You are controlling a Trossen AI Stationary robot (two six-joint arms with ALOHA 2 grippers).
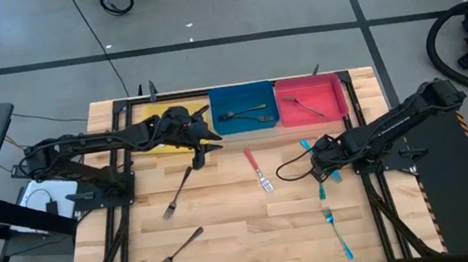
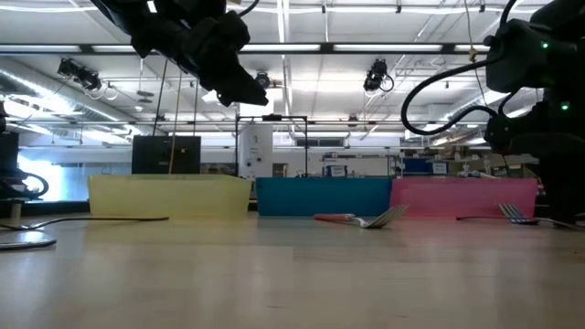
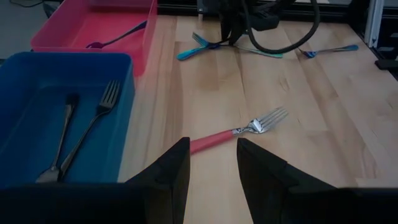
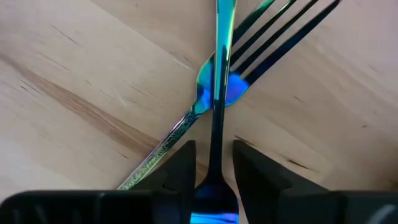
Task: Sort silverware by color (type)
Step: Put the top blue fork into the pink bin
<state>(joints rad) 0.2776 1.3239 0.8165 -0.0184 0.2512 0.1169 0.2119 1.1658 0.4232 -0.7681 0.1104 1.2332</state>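
Observation:
Two teal utensils lie crossed on the wood at the right. My right gripper points down over them, open. Its fingers stand on either side of the upper utensil's slim shaft, which lies across a teal fork's neck. My left gripper hangs open above the table by the blue bin. A red-handled fork lies flat just beyond it. Two dark forks and another teal fork rest flat on the table.
Yellow, blue and red bins stand side by side along the far edge. The blue bin holds two dark utensils and the red bin one. A black cable loops beside my right gripper.

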